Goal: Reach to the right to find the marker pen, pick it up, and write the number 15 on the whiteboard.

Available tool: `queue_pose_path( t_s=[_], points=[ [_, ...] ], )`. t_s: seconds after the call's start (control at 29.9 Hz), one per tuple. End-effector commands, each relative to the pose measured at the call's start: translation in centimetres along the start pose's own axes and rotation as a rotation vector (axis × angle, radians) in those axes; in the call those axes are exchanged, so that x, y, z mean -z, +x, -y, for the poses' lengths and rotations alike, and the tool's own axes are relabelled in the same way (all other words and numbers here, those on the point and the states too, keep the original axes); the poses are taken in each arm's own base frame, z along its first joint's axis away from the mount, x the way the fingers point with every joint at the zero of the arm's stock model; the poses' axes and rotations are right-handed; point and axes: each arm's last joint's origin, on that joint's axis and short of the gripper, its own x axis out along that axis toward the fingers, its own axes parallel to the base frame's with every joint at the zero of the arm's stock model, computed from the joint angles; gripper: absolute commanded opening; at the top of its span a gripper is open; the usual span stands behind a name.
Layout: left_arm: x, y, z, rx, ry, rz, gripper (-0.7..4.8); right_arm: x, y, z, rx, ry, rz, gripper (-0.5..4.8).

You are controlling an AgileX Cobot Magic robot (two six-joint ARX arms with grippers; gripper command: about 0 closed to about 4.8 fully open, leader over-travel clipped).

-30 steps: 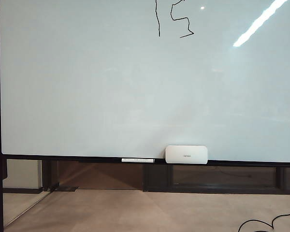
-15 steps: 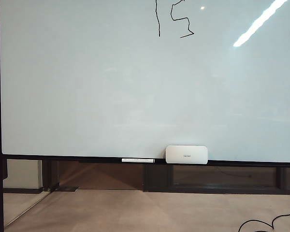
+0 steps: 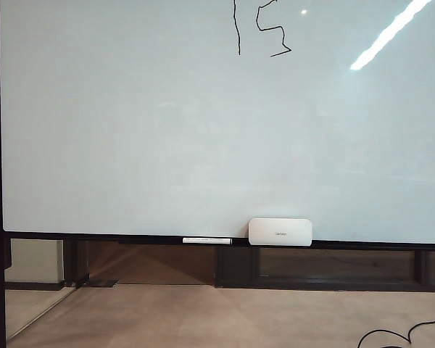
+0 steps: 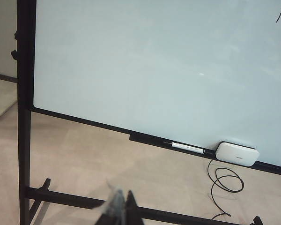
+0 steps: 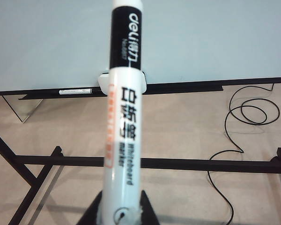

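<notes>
The whiteboard (image 3: 167, 130) fills most of the exterior view. Near its top edge stands the number 15: a long "1" stroke (image 3: 238, 36) and an angular "5" (image 3: 282, 32) in thin black lines. Neither gripper shows in the exterior view. In the right wrist view my right gripper (image 5: 119, 211) is shut on the marker pen (image 5: 123, 117), a white barrel with a black band that points toward the board (image 5: 201, 37), held off its surface. In the left wrist view my left gripper (image 4: 123, 199) is shut with nothing in it, well above the floor and away from the board (image 4: 154, 61).
A white eraser block (image 3: 280, 232) and a long white pen (image 3: 206, 240) lie on the board's ledge. Dark stand bars (image 5: 201, 164) run across the floor under the board. A black cable (image 4: 225, 178) coils on the floor below the eraser.
</notes>
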Motion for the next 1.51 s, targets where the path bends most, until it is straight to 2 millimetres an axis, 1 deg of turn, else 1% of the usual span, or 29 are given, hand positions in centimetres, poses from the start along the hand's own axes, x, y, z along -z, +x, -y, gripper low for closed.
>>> queue_pose_path(
  t_s=[0.03, 0.17, 1.51],
  points=[
    [-0.13, -0.03, 0.05, 0.006, 0.002, 0.008, -0.05, -0.18, -0.06, -0.06, -0.006, 0.004, 0.009, -0.01],
    [-0.13, -0.03, 0.05, 0.006, 0.002, 0.008, -0.05, -0.22, -0.06, -0.14, -0.033, 0.067, 0.008, -0.01],
    [-0.13, -0.03, 0.05, 0.006, 0.002, 0.008, -0.05, -0.17, -0.06, -0.15, -0.039, 0.067, 0.002, -0.01]
  ],
)
